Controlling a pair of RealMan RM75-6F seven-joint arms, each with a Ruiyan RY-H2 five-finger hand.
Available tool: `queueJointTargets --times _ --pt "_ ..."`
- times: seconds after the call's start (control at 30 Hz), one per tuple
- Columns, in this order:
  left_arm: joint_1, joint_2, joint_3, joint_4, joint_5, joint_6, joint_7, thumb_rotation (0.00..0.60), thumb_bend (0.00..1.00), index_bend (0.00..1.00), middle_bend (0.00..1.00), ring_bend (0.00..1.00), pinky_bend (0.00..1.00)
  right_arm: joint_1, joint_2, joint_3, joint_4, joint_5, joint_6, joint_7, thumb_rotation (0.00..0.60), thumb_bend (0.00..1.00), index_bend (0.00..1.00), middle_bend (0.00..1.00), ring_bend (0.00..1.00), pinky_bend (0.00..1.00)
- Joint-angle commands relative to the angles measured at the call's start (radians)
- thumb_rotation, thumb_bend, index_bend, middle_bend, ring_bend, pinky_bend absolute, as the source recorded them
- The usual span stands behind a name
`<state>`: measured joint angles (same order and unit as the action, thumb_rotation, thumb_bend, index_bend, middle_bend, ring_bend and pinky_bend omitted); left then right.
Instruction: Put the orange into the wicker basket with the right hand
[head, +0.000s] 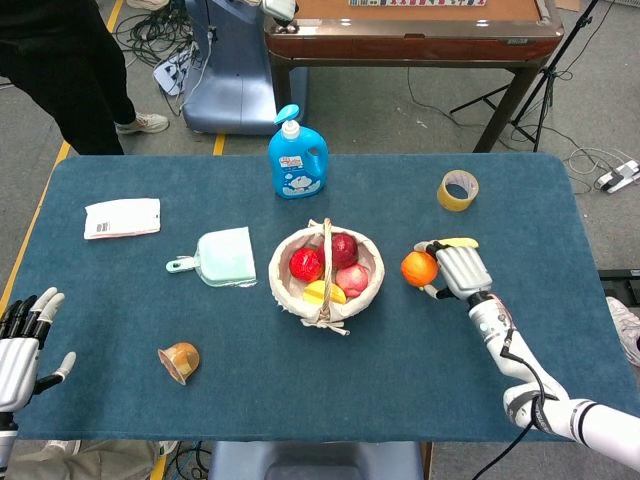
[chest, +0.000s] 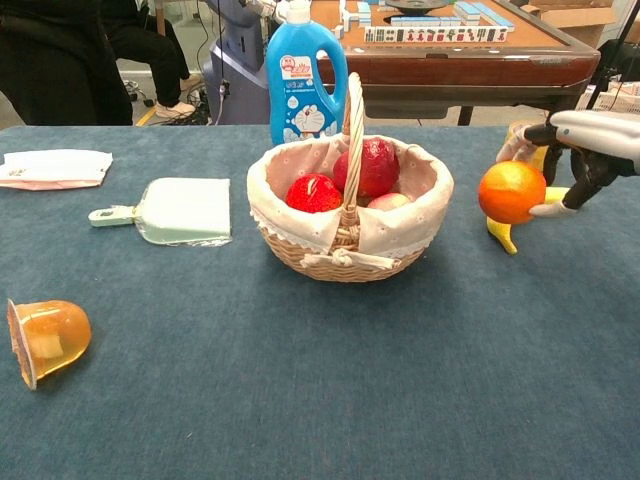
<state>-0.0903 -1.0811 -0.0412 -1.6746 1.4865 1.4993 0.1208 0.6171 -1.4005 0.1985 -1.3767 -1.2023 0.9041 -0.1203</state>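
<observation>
My right hand grips the orange and holds it lifted above the table, just right of the wicker basket. The basket has a tall handle and a cloth lining, and red fruit and a yellow piece lie inside. The orange is apart from the basket's right rim. My left hand rests open at the table's near left corner, fingers spread, holding nothing.
A banana lies partly hidden behind my right hand. A tape roll, a blue bottle, a mint dustpan, a tipped jelly cup and a white packet lie around.
</observation>
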Motion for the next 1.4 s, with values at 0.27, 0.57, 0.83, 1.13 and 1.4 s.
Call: queueJointTargets --times 0.27,0.57,0.83,1.13,1.4 --pt "0.009 0.006 0.0 0.007 -0.002 0.008 -0.016 0.6 0.33 0.01 0.0 0.0 0.0 0.001 0.054 0.033 -0.163 -0.139 0.139 0.069 0.6 0.29 0.32 0.42 0.41 0.62" --pt "0.017 0.012 -0.001 0.013 -0.001 0.018 -0.04 0.6 0.33 0.01 0.0 0.0 0.0 0.052 0.017 0.034 -0.203 -0.131 0.097 0.043 0.6 0.29 0.29 0.33 0.41 0.62" --pt "0.03 0.015 -0.001 0.024 -0.01 0.027 -0.056 0.6 0.33 0.01 0.0 0.0 0.0 0.074 0.0 0.016 -0.21 -0.114 0.067 0.02 0.6 0.28 0.01 0.13 0.34 0.62" --pt "0.031 0.015 -0.004 0.024 -0.006 0.03 -0.06 0.6 0.33 0.01 0.0 0.0 0.0 0.022 0.073 -0.006 -0.245 -0.139 0.146 0.017 0.6 0.29 0.0 0.1 0.32 0.62" --pt "0.025 0.015 -0.004 0.021 -0.003 0.019 -0.051 0.6 0.33 0.01 0.0 0.0 0.0 -0.112 0.178 -0.068 -0.283 -0.166 0.298 -0.012 0.6 0.29 0.0 0.15 0.32 0.62"
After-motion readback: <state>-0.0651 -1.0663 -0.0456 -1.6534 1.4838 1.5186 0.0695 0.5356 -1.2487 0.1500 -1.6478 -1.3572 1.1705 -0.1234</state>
